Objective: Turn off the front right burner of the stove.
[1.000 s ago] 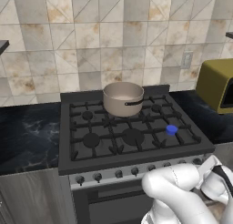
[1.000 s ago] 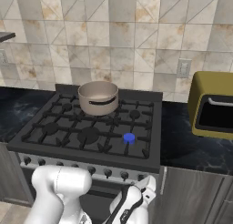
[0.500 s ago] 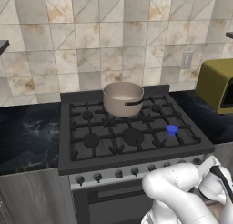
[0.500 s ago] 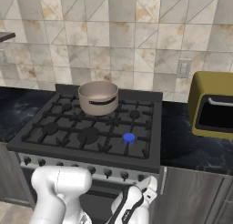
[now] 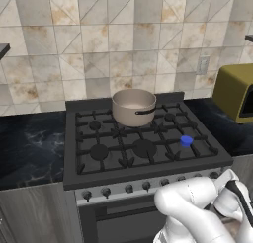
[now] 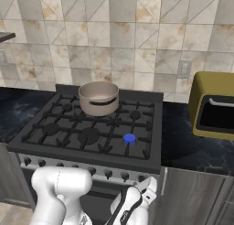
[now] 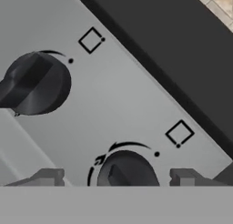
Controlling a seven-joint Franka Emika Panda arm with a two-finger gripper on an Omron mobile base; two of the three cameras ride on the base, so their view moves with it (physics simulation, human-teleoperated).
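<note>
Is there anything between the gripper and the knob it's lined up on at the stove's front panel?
Nothing visible. In the hand view the gripper has one finger on each side of a dark knob on the silver panel, with only bare panel around it. A second knob sits off to the side, out of the path.

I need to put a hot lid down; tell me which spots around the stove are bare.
The dark counter left of the stove is bare, and so is the strip between the stove and the yellow oven. On the stove, the front left grates are free. The back middle holds the pot, and the front right burner is lit.
</note>
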